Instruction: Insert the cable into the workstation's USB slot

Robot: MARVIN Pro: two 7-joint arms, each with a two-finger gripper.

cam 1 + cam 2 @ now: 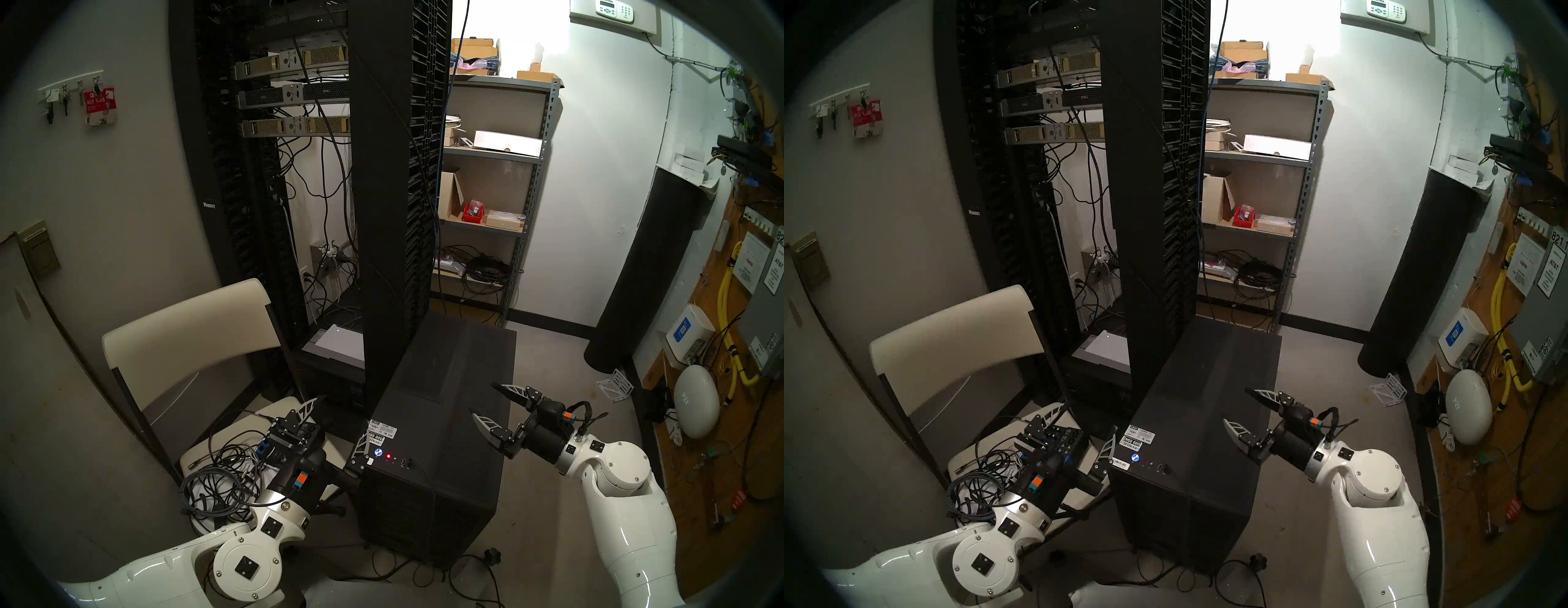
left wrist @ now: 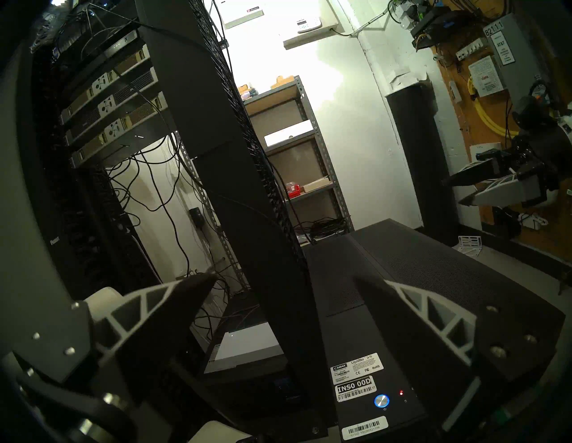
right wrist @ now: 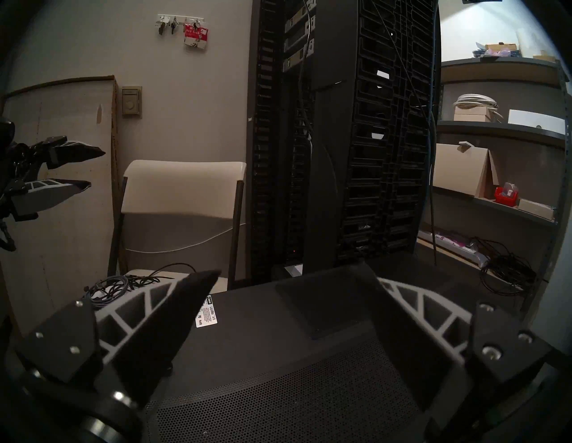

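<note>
The workstation (image 1: 449, 424) is a black mesh tower on the floor, with white stickers, a blue button, a red light (image 1: 388, 456) and USB ports on its front top edge. A small black plug (image 1: 407, 465) sits at the right-hand port, and the thin black cable (image 1: 421, 469) runs off to its right; how deep it sits I cannot tell. My left gripper (image 1: 337, 424) is open and empty, just left of the tower's sticker corner. My right gripper (image 1: 483, 399) is open and empty above the tower's top. The wrist views show the tower (image 2: 433, 278) (image 3: 278, 386) between open fingers.
A tall black server rack (image 1: 382, 212) stands just left of the tower. A white chair (image 1: 191, 335) on the left holds tangled cords (image 1: 220, 475) and a small audio mixer (image 1: 1062, 441). Metal shelves (image 1: 488, 220) stand at the back, loose cords (image 1: 475, 569) lie on the floor.
</note>
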